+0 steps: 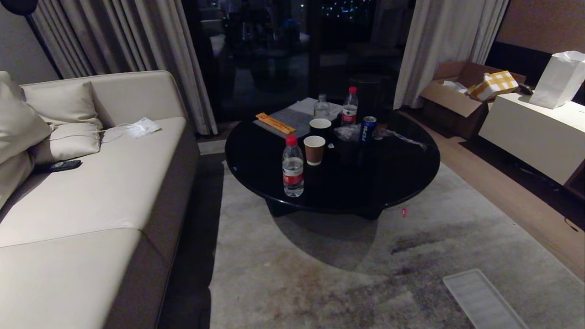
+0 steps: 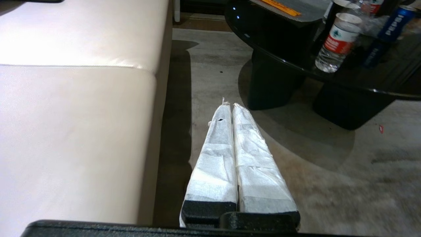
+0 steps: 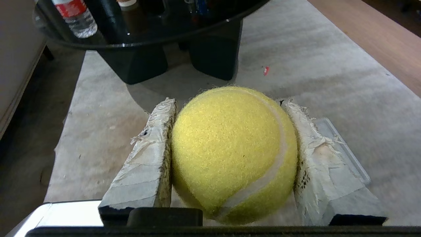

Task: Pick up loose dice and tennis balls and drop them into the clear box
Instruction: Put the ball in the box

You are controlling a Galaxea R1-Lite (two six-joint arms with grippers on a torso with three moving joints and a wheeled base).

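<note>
A fuzzy yellow-green tennis ball (image 3: 230,154) with a white seam fills the right wrist view. My right gripper (image 3: 227,101) is shut on it, one white-wrapped finger (image 3: 148,158) pressed on each side, held above the grey carpet. In the left wrist view my left gripper (image 2: 231,106) is shut on nothing, its two white-wrapped fingers pressed together, hanging over the carpet beside the sofa. Neither arm shows in the head view. The dice and the clear box are out of view.
A flat ribbed translucent lid (image 1: 480,299) lies on the carpet at the front right. A round black table (image 1: 393,183) with bottles, cups and a can stands ahead. A beige sofa (image 1: 91,196) runs along the left. A small red scrap (image 1: 404,211) lies near the table's base.
</note>
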